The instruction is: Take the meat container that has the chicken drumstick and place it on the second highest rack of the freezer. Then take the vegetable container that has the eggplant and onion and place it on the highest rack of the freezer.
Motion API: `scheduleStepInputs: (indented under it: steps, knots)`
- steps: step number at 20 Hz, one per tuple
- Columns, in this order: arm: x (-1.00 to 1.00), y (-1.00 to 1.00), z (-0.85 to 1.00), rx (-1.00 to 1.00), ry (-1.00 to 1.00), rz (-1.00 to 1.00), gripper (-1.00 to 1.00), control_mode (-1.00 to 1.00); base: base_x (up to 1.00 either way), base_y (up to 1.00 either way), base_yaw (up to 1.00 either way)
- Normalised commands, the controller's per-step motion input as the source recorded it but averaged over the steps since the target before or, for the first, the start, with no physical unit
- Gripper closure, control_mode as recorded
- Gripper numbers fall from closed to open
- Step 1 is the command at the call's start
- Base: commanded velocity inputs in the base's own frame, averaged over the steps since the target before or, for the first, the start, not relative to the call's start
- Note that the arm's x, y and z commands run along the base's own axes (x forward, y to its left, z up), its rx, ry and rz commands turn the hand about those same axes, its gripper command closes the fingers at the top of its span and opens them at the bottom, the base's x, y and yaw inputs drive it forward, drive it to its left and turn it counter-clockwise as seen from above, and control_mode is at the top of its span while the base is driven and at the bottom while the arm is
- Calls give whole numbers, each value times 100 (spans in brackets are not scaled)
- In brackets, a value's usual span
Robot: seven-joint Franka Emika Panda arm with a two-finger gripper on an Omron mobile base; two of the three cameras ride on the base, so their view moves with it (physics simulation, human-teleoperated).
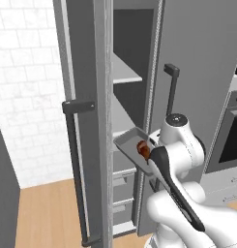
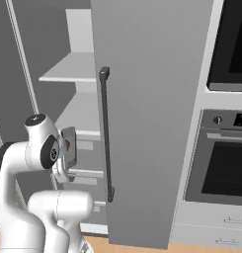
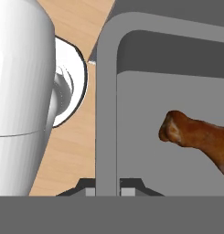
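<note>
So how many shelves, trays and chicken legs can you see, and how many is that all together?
Shelves: 2, the highest rack and the second highest rack
Trays: 1, the meat container
Chicken legs: 1, the chicken drumstick
Total: 4

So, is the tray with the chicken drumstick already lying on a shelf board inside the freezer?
No, the tray with the chicken drumstick hangs in the air before the open freezer, gripped by the pincer.
</note>
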Motion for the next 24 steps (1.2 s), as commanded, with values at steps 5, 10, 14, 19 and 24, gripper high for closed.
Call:
scheduleStepInputs:
  steps: [5,10,14,19,24]
  knots:
    - [0,0,0,0,0,0,100,100,22,34,-13]
    - [12,5,0,0,0,-3,100,-100,4,7,-2]
    - [10,0,0,2,0,0,100,-100,0,0,0]
    - [0,0,17,13,0,0,100,-100,0,0,0]
    - [0,9,36,12,-4,0,100,-100,0,0,0]
